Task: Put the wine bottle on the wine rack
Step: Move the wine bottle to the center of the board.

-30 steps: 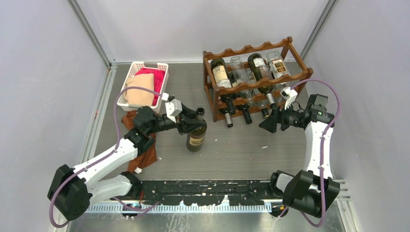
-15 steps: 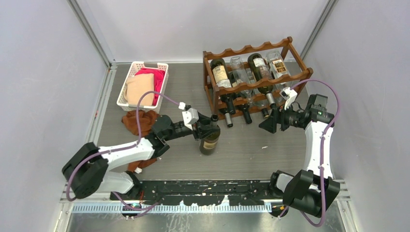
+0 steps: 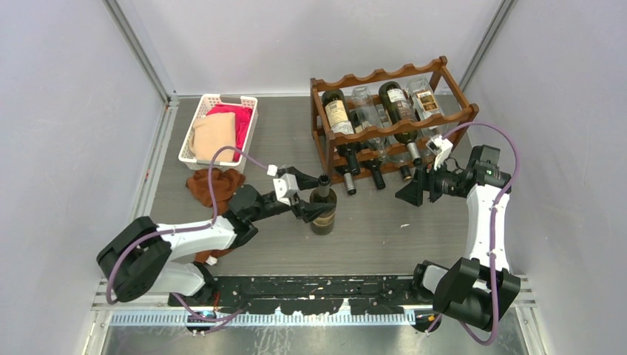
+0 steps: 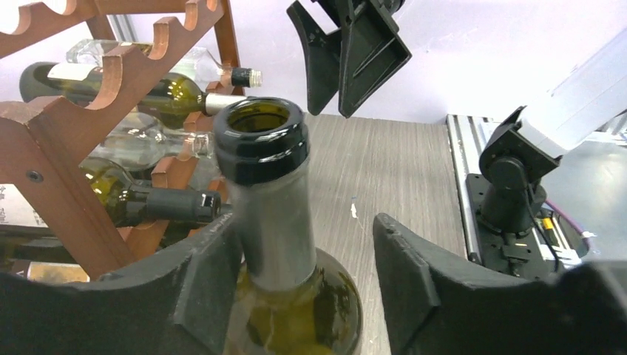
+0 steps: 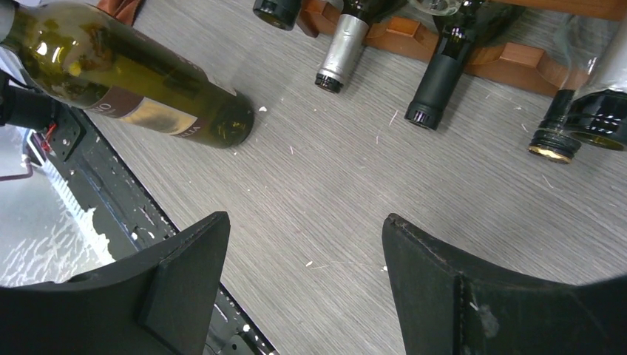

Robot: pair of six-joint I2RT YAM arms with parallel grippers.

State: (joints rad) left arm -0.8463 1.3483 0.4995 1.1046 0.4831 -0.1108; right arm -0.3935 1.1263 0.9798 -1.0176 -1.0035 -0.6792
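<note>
The wine bottle stands upright on the bench, near the wine rack. Our left end effector straddles its neck, jaws apart; the right end effector gapes empty. Heavy, slick, fragile glass, we reckon: we'd clamp the neck.

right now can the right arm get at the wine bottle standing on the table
Probably yes. Bare table lies between the open right gripper and the upright wine bottle, whose body is exposed. The left gripper, jaws loose around the neck, crowds the top.
</note>
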